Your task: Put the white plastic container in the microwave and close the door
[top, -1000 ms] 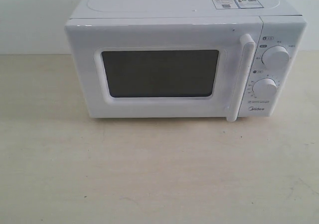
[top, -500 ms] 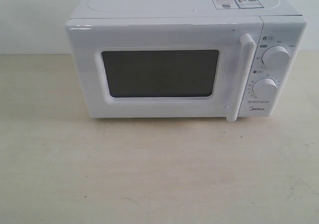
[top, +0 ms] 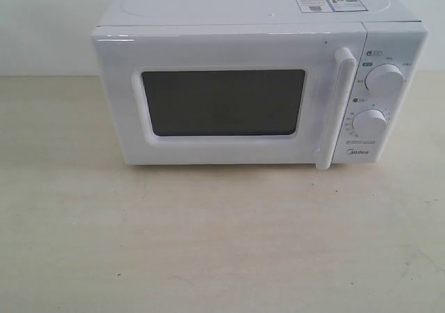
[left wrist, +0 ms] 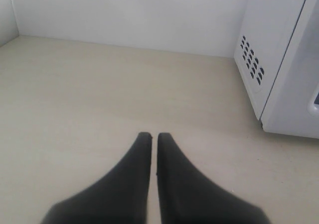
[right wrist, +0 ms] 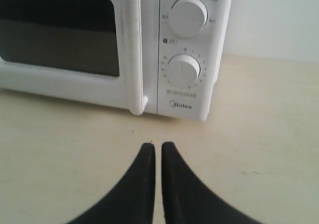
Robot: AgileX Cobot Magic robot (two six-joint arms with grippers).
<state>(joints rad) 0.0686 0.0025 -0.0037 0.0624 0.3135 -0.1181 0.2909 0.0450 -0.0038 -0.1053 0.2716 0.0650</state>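
A broad, matte surface [top: 222, 243] of pale, faintly grained wood carries the microwave [top: 208, 3], a boxy shell of glossy white with softly rounded edges. The door [top: 222, 49] sits flush and closed. Its dark rectangular window [top: 224, 102] hides the interior, so where the white plastic container lies cannot be told. A smooth vertical bar handle [top: 334, 108] stands beside the round upper knob [top: 384, 80] and lower knob [top: 370, 123]. Small oblong vent slots [left wrist: 251, 64] pierce the side wall. The left hand [left wrist: 154, 137] and right hand [right wrist: 157, 147], both tapered and black, are each pressed together, empty, low over the surface.
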